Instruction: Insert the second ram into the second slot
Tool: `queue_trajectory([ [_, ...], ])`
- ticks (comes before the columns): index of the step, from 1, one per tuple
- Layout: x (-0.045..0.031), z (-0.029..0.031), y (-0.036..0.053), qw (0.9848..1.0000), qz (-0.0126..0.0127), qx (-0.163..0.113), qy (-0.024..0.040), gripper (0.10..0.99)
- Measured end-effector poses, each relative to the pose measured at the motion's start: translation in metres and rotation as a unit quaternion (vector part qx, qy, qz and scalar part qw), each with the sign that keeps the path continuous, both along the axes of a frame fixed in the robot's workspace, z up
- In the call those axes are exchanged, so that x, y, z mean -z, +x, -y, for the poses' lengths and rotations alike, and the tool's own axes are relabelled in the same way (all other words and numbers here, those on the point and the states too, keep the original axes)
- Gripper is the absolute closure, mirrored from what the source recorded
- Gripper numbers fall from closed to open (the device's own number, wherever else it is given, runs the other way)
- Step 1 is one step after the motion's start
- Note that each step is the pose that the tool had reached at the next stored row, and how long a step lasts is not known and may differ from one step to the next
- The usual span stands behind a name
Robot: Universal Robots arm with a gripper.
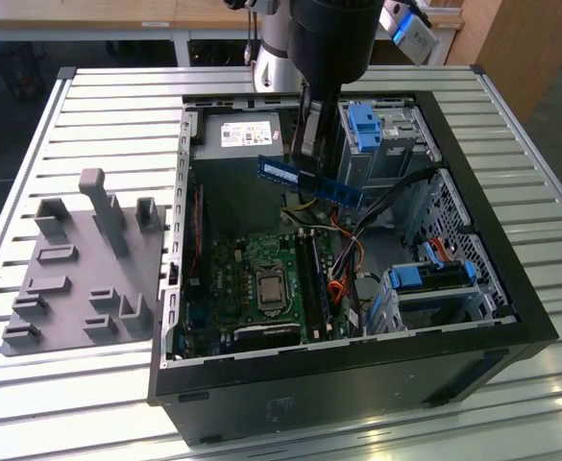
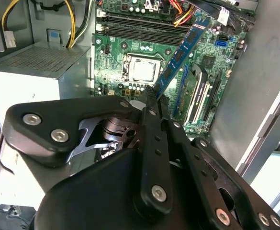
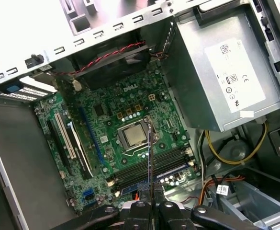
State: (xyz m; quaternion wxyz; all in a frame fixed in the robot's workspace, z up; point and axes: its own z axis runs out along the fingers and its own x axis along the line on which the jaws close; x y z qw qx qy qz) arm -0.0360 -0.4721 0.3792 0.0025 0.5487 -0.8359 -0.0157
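jaws — clamped on second ram | held above motherboard — not seated

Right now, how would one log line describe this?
gripper: shut on second ram | second ram: held above motherboard | insertion: not yet done
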Motion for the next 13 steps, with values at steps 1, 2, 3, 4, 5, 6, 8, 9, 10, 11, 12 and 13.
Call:
queue_trajectory([
  [1,0.0,0.0,0.0,1.0,0.0,0.003,0.0,0.949],
  [2,0.0,0.0,0.0,1.0,0.0,0.005,0.0,0.949],
  [3,0.0,0.0,0.0,1.0,0.0,0.008,0.0,0.949],
  [4,0.0001,0.0,0.0,0.9999,0.0,0.011,0.0,0.949],
  [5,0.0001,0.0,0.0,0.9999,0.0,0.014,0.0,0.949],
  [6,0.0001,0.0,0.0,0.9999,0.0,0.016,0.0,0.949],
  [8,0.0002,0.0,0.0,0.9998,0.0,0.022,0.0,0.949],
  [9,0.0002,0.0,0.0,0.9997,0.0,0.025,0.0,0.949],
  [10,0.0001,0.0,0.0,0.9996,0.0,0.027,0.0,0.949],
  [11,0.0001,0.0,0.0,0.9996,0.0,0.029,0.0,0.949],
  [12,0.0001,0.0,0.0,0.9995,0.0,0.032,0.0,0.949],
  [13,0.0002,0.0,0.0,0.9994,0.0,0.034,0.0,0.949],
])
